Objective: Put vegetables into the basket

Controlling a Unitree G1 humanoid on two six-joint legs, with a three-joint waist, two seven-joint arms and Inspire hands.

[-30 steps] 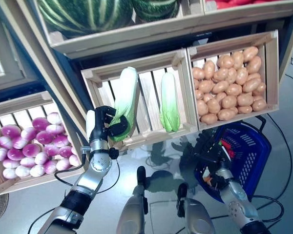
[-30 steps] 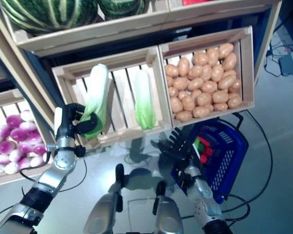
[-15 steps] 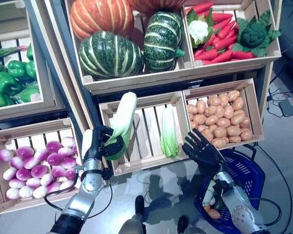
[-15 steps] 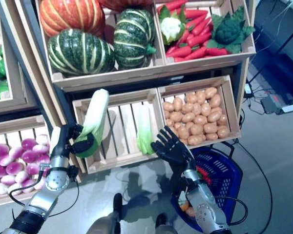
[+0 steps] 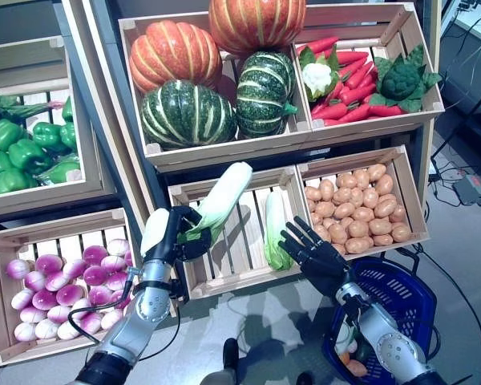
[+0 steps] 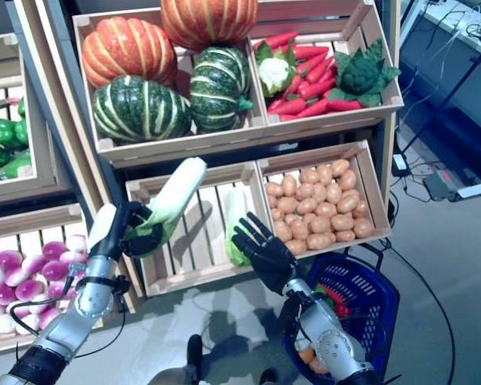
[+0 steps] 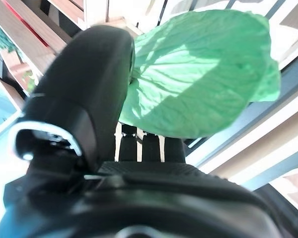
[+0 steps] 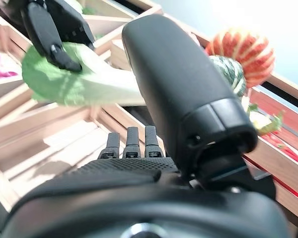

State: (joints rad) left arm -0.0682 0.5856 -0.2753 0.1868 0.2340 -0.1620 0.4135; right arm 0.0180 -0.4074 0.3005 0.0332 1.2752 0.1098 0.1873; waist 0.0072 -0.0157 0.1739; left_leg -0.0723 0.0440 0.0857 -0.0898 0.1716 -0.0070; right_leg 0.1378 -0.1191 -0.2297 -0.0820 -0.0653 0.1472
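Observation:
My left hand (image 5: 173, 239) is shut on the green leafy end of a pale Chinese cabbage (image 5: 221, 200), holding it tilted in front of the middle slatted crate (image 5: 232, 269); the leaf (image 7: 198, 74) fills the left wrist view. A second cabbage (image 5: 276, 233) lies in that crate. My right hand (image 5: 314, 254) is open with its fingers spread, just right of the crate and above the blue basket (image 5: 401, 301). The basket stands on the floor at the lower right and holds a few vegetables (image 5: 353, 365).
The shelf's crates hold potatoes (image 5: 357, 212), purple-white turnips (image 5: 60, 285), green peppers (image 5: 24, 152), pumpkins and squashes (image 5: 212, 80), and red peppers with cauliflower and broccoli (image 5: 361, 76). A cable (image 5: 465, 188) lies on the floor at the right.
The camera has tilted up, bringing the upper shelves into view. My left hand has lifted the cabbage and tilted it further to the right. My right hand rose from the basket.

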